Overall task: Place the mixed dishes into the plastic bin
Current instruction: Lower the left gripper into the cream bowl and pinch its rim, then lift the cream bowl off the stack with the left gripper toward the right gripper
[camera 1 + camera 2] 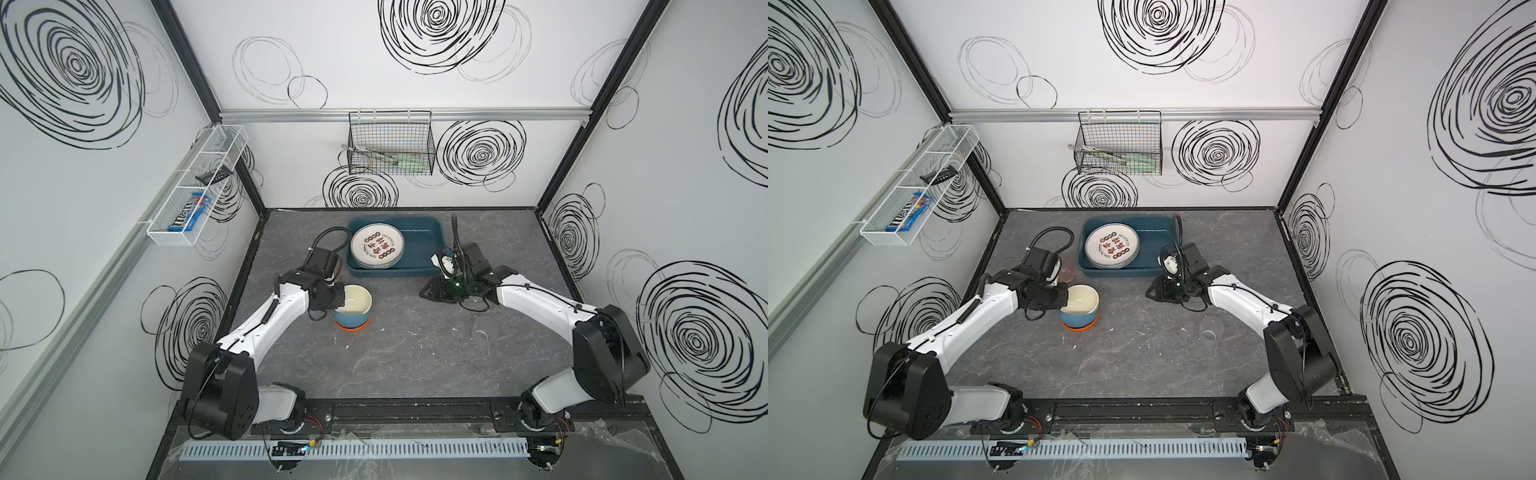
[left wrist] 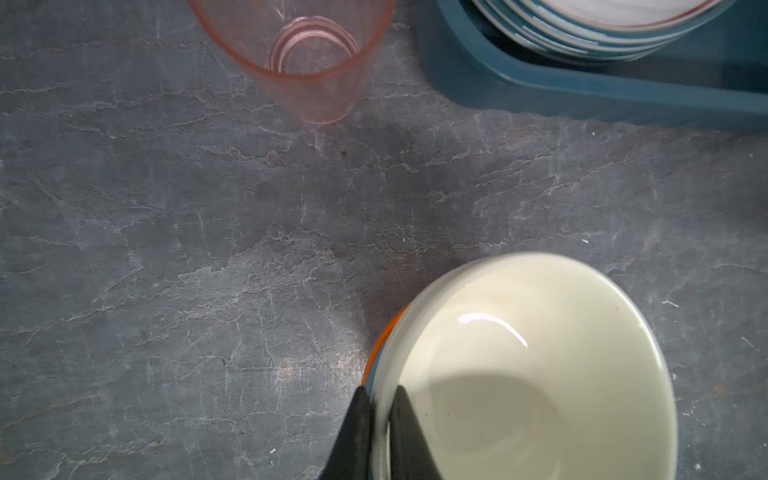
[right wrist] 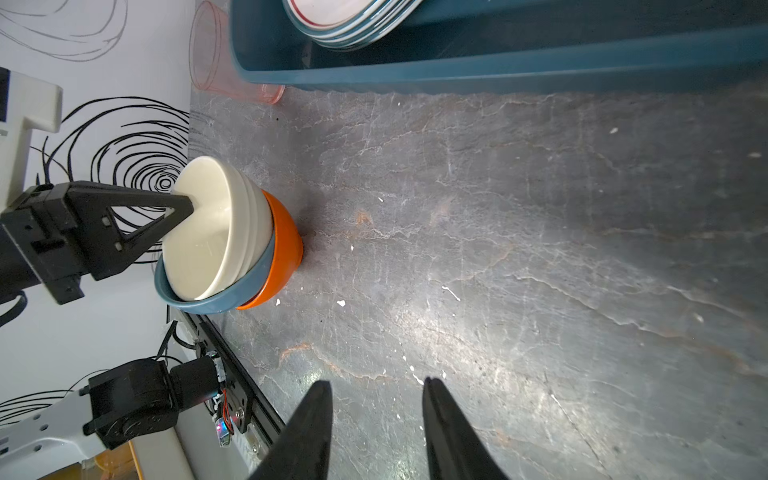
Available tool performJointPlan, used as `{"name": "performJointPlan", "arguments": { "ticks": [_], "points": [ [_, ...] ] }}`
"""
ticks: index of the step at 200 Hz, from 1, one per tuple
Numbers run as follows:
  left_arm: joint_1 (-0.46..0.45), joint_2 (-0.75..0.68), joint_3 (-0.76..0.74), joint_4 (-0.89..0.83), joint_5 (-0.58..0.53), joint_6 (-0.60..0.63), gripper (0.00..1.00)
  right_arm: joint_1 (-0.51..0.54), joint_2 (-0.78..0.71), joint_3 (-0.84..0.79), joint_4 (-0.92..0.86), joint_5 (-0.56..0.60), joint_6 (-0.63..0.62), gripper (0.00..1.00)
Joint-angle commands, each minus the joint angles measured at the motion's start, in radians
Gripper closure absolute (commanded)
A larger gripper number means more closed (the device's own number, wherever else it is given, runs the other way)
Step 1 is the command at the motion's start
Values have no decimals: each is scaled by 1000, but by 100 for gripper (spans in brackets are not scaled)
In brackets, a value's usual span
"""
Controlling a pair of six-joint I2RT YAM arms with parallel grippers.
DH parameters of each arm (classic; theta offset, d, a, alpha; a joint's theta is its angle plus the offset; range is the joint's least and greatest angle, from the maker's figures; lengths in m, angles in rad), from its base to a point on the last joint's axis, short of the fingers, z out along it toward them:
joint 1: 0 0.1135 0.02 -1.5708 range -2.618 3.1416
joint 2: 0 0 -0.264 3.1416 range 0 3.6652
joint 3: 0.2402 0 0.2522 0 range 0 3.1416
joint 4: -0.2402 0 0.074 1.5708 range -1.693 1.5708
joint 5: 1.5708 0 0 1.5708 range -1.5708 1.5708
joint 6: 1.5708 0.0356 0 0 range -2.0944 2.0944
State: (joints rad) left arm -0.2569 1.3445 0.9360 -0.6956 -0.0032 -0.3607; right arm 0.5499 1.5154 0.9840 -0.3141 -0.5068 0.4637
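The left pincer is pressed together on the rim of the nested bowls. One finger is set inside the cream top bowl and the other outside its wall, and the same pinch is seen in the right wrist view. The bowls are stood on the table, the cream ones being nested in a blue one with an orange one at the bottom. Beyond the left pincer's fingertips, the pink tumbler is stood upright on the table, apart from the bowls and just beside a corner of the plastic bin. The plates are stacked inside the bin, at the end nearer the left pincer. The right pincer is spread, with nothing held between its fingers, and is kept low over bare table. The bin's long front wall is near it, and the bowls are well apart from it. The clear tumbler is found on the table in front of the right pincer, beside that arm's forearm; its pose cannot be told through the blur.
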Motion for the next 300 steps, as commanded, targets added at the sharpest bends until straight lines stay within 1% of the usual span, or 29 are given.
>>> {"name": "performJointPlan", "arguments": {
  "ticks": [1,51,83,85,87,123,139,154,180,216,242,249,300],
  "points": [
    [-10,-40,19,2,-13,3,90,4,-4,-12,19,7,6,59],
    [-21,-66,46,-14,-9,-5,96,3,-1,-8,18,7,9,59],
    [-23,-76,69,-26,1,-6,96,7,-2,3,9,7,9,59],
    [-23,-76,70,-27,1,-6,99,7,-2,5,8,7,9,59],
    [-24,-77,72,-28,1,-6,100,8,-1,7,7,8,9,59],
    [-28,-93,107,-44,13,-10,100,20,10,59,-32,19,1,58],
    [-36,-99,128,-53,23,-12,100,32,19,103,-66,32,-8,54],
    [-46,-100,146,-59,31,-17,100,43,26,142,-91,39,-16,53],
    [-77,-95,176,-64,35,-26,100,51,34,210,-132,35,-17,52],
    [-130,-84,205,-49,41,-57,100,57,26,281,-173,31,-16,47],
    [-180,-59,235,-38,32,-64,100,65,18,311,-196,28,-14,43],
    [-195,-51,242,-36,27,-93,100,68,18,318,-201,30,-14,43],
    [-280,-3,289,-11,14,-131,100,87,30,332,-205,18,-4,42]
  ]
}}
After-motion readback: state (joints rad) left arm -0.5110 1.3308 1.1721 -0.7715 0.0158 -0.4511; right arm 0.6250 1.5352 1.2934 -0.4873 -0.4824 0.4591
